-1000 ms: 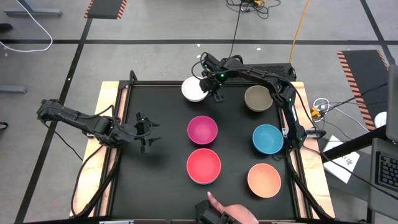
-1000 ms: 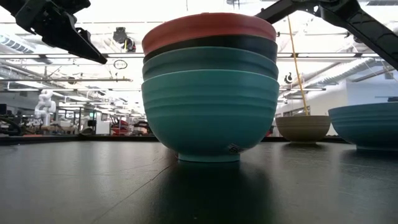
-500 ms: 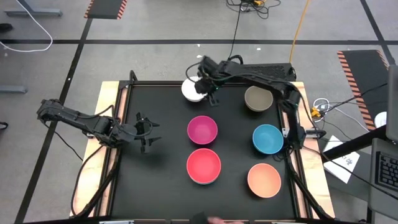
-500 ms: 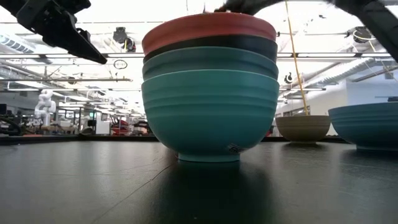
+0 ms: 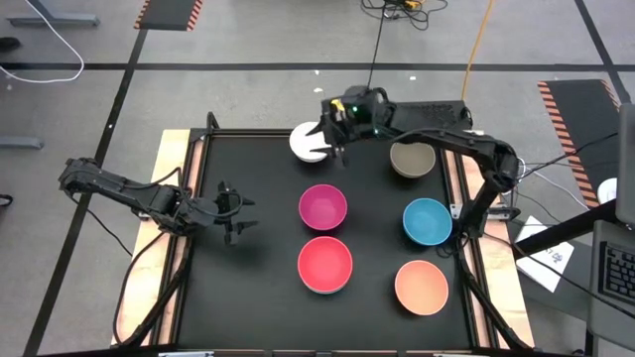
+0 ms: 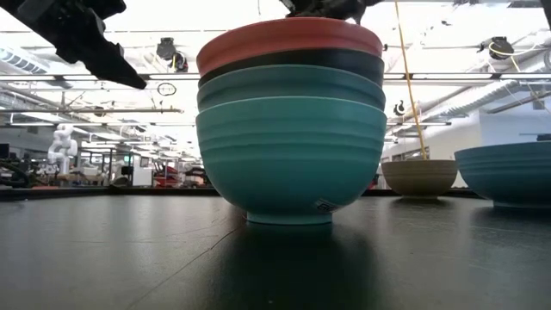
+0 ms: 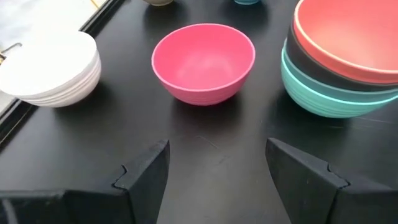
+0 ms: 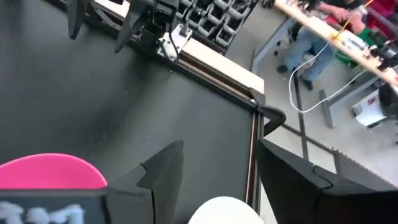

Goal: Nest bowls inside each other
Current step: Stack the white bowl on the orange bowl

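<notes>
With my right end effector (image 5: 331, 137) open, fingers apart, over the white bowl (image 5: 307, 145) at the tabletop's (image 5: 258, 278) far edge, I should straddle its rim squarely before closing.

Six places on the table (image 5: 198, 297) were taken, in two rows running from the back edge to the front. In the middle row, the back bowl (image 5: 302, 145) sat just inside the back edge, the centre bowl (image 5: 322, 206) before it, and a stack of four nested bowls (image 5: 325, 264) nearest the front edge. Along the right edge lay the back-right bowl (image 5: 411, 158), the mid-right bowl (image 5: 428, 221) and the front-right bowl (image 5: 421, 287), all apart. The right gripper (image 5: 337, 137) hung over the back bowl; the left gripper (image 5: 236, 211) was near the left edge.
</notes>
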Controlling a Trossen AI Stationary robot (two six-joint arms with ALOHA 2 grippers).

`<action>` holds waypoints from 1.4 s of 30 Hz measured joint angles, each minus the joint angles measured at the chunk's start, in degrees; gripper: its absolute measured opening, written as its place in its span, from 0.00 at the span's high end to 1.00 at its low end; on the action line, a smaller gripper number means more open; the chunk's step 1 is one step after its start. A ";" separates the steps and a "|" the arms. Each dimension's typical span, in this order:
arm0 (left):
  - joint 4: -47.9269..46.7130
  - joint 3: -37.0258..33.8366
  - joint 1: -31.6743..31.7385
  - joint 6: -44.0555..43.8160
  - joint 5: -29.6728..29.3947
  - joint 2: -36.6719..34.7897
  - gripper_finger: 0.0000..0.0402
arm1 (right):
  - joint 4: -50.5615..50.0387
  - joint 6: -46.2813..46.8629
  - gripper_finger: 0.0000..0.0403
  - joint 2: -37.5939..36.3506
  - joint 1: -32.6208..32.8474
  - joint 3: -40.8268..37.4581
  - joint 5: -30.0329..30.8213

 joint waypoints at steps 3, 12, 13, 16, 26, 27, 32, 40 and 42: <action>0.16 0.00 -0.01 -0.02 0.28 0.00 0.33 | 9.20 0.61 0.52 -2.11 -0.17 -5.32 -0.24; 0.24 0.00 0.00 -1.03 0.67 0.00 0.33 | 35.56 8.64 0.52 -14.18 -0.80 -20.55 -0.31; 0.42 0.00 -0.01 -1.03 0.67 0.00 0.33 | 37.39 9.10 0.52 -15.48 -1.02 -22.36 -0.25; 0.84 0.00 -0.03 -1.03 0.67 0.00 0.33 | 41.45 9.36 0.52 -18.90 -1.11 -27.89 0.09; 4.35 0.00 -0.03 -1.10 0.71 -0.01 0.33 | 56.44 15.61 0.52 -26.24 -1.56 -40.30 -0.01; 4.49 0.00 -0.02 -1.10 0.71 -0.02 0.33 | 56.64 15.86 0.52 -26.36 -1.70 -40.62 0.27; 6.12 0.00 0.00 -1.08 1.09 -0.02 0.33 | 56.23 14.89 0.52 -25.36 -1.86 -40.95 2.60; 6.82 0.00 -0.02 -1.07 1.95 -0.02 0.33 | 61.96 15.37 0.52 -25.56 -1.60 -41.00 -4.35; 6.82 0.00 -0.02 -1.05 2.09 -0.02 0.33 | 63.97 16.34 0.52 -25.70 -1.71 -40.94 -0.19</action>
